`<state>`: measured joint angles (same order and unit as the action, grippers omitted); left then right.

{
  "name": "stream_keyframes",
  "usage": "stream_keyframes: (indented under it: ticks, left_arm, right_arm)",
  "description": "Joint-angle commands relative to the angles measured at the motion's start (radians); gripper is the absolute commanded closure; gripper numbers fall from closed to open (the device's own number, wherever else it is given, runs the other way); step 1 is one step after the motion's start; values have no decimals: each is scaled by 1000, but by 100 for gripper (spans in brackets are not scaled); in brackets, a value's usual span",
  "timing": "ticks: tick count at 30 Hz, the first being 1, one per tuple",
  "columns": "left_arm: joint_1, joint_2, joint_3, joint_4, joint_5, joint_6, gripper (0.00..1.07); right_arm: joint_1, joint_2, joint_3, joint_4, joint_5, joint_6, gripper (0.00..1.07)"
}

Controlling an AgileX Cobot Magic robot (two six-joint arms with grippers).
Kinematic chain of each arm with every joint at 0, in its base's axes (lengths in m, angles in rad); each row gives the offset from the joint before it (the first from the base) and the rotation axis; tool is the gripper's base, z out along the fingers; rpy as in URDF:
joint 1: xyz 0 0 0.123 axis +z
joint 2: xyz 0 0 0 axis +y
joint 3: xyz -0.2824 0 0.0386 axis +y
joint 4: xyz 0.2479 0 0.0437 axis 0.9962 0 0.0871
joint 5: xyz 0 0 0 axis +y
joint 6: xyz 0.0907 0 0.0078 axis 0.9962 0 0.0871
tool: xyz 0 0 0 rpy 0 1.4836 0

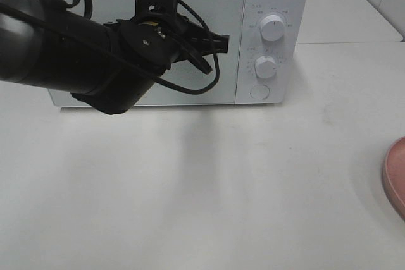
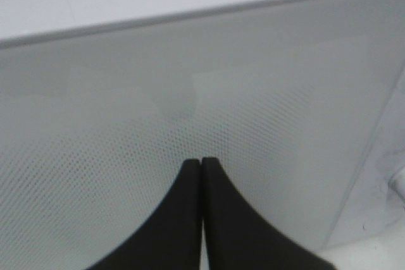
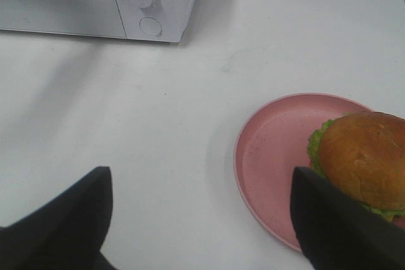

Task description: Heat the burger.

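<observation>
Fingers of the left end effector [image 2: 202, 162] press together at the closed white microwave's door [image 2: 190, 131]. The right end effector [image 3: 202, 219] gapes beside the round golden-brown burger [image 3: 364, 159] on its pink plate [image 3: 272, 150].

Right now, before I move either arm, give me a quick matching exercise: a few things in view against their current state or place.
Things:
1. left gripper
2. right gripper
3. round golden-brown burger
4. white microwave door

States:
a. closed
b. open, above the white table
c. shut, empty, close to the mesh window
d. on the pink round plate

Pairs: 1-c, 2-b, 3-d, 4-a
</observation>
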<state>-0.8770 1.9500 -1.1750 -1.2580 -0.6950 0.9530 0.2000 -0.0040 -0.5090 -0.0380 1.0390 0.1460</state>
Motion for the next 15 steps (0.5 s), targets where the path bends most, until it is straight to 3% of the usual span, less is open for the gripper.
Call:
stream_keyframes:
  ticks: [1, 2, 3, 4, 5, 7, 8, 10, 13, 15]
  left_arm:
    - [-52, -34, -9, -236, 13, 282, 107]
    - [-63, -46, -9, -325, 49, 396, 107]
    - [-63, -46, -9, -325, 49, 396, 107]
    - [-65, -52, -9, -375, 73, 451, 107]
    - [-65, -52, -9, -375, 73, 451, 107]
    - [-68, -91, -8, -563, 154, 662, 103]
    - [-68, -91, -8, -563, 154, 662, 103]
    - [-79, -137, 18, -563, 170, 738, 96]
    - [-79, -157, 26, -563, 170, 744, 92]
    - [-78, -231, 80, -562, 172, 744, 74]
  right_arm:
    - [-7, -25, 1, 0, 1, -4, 32]
    - [-7, -25, 1, 0, 1, -4, 32]
    - [-7, -25, 1, 0, 1, -4, 32]
    - [-7, -25, 1, 0, 1, -4, 32]
    - [-7, -25, 1, 0, 1, -4, 32]
    - [-7, -25, 1, 0, 1, -4, 32]
    - [-7, -25, 1, 0, 1, -4, 32]
    - [-7, -25, 1, 0, 1, -4, 32]
    - [-7, -25, 1, 0, 1, -4, 32]
    - [-7, -25, 1, 0, 1, -4, 32]
